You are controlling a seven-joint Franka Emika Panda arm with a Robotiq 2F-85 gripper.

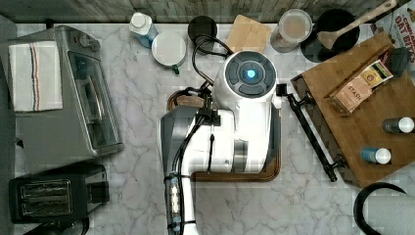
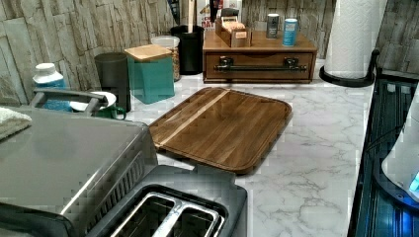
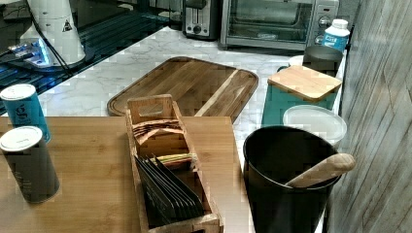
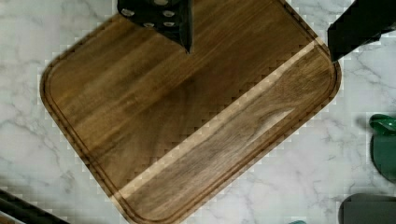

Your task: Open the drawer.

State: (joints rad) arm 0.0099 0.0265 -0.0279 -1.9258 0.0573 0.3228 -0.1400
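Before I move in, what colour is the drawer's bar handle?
Black, on the brown wooden drawer; the bar handle shows best in the left view.

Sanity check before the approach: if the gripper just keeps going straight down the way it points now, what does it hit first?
Most likely the wooden tray. In the wrist view the gripper points straight down at it, fingers open, with nothing between them and the tray's surface. The drawer is off to the side, not in that line. Height above the tray is unclear.

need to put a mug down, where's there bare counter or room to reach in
Bare marble lies between the wooden tray and the drawer, and between the tray and the paper towel roll. The tray's own surface is bare too, under the open gripper. The back wall is crowded: teal canister, black utensil pot, jars.
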